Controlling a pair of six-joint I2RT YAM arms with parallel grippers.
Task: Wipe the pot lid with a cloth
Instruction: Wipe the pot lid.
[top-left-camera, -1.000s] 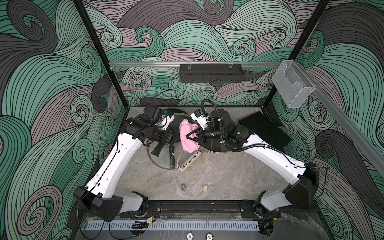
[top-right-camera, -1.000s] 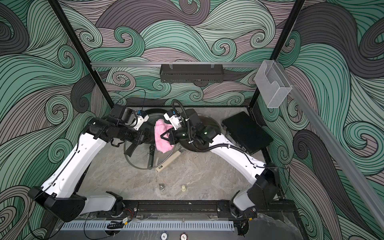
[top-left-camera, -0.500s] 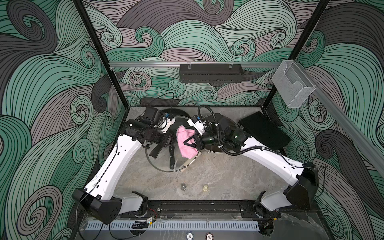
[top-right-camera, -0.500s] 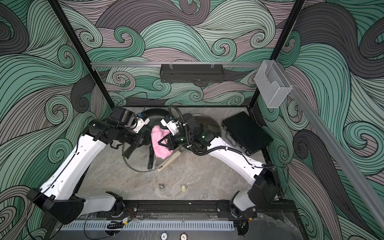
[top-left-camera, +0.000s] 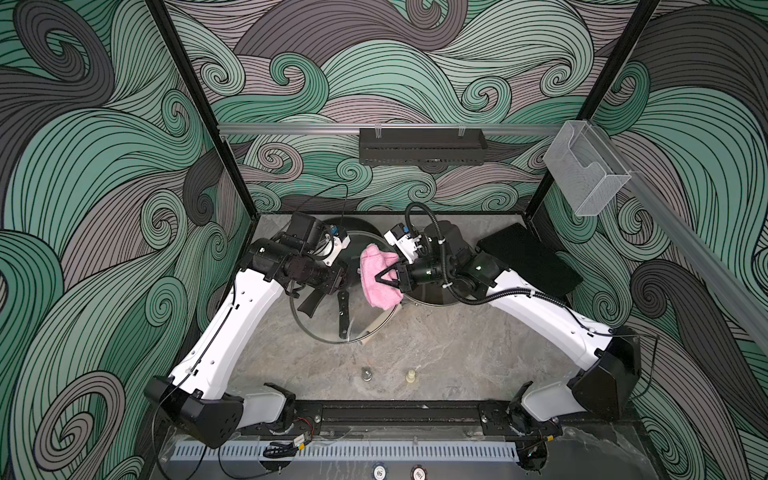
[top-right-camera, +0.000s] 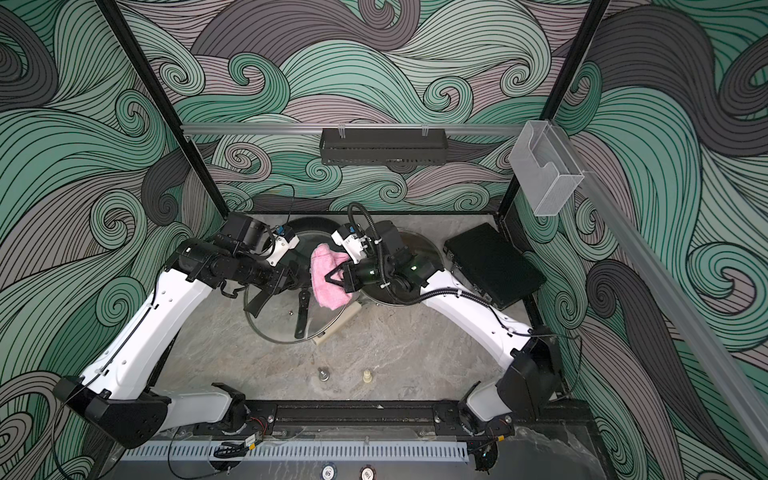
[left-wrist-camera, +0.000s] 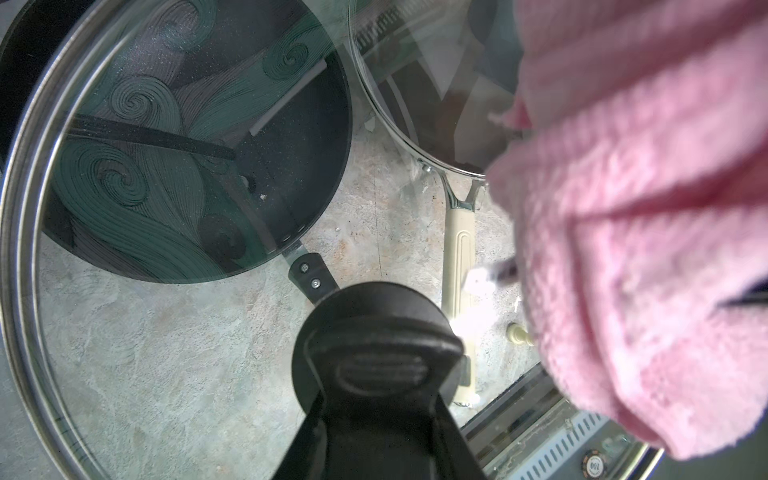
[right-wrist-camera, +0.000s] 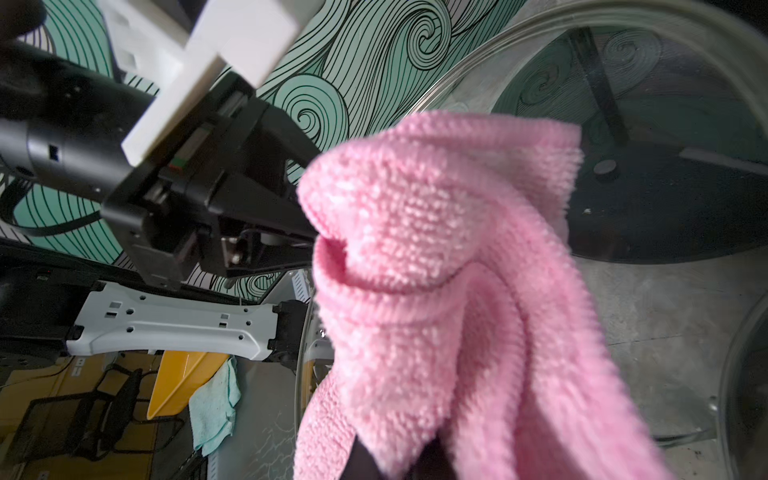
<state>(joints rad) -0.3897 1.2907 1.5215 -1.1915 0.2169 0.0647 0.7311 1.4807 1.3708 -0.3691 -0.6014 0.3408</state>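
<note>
Two arms meet over the back of the marbled surface (top-left-camera: 436, 353). On one side, the left gripper (left-wrist-camera: 376, 370) has its jaws closed on the black knob (left-wrist-camera: 365, 307) of the glass pot lid (top-left-camera: 359, 326), which is held clear of the surface and partly above a black pan (top-left-camera: 353, 226). On the other, the right gripper (top-left-camera: 380, 277) has its jaws clamped on the pink cloth (top-left-camera: 374, 259), which is bunched in thick folds. In both top views the cloth overlaps the lid's rim on the side nearer the right arm; whether fabric and glass actually touch cannot be told. Through the glass, the left wrist view shows the black pan, a cream handle (left-wrist-camera: 457, 249) belonging to a second pan (top-left-camera: 428, 297), and a patch of bare surface. That second pan sits beneath the right forearm, beside a black case (top-left-camera: 528, 257). Nearer the arm bases, well apart from the lid, stand a small metal knob (top-left-camera: 365, 374) and a small cream knob (top-left-camera: 410, 376).
</note>
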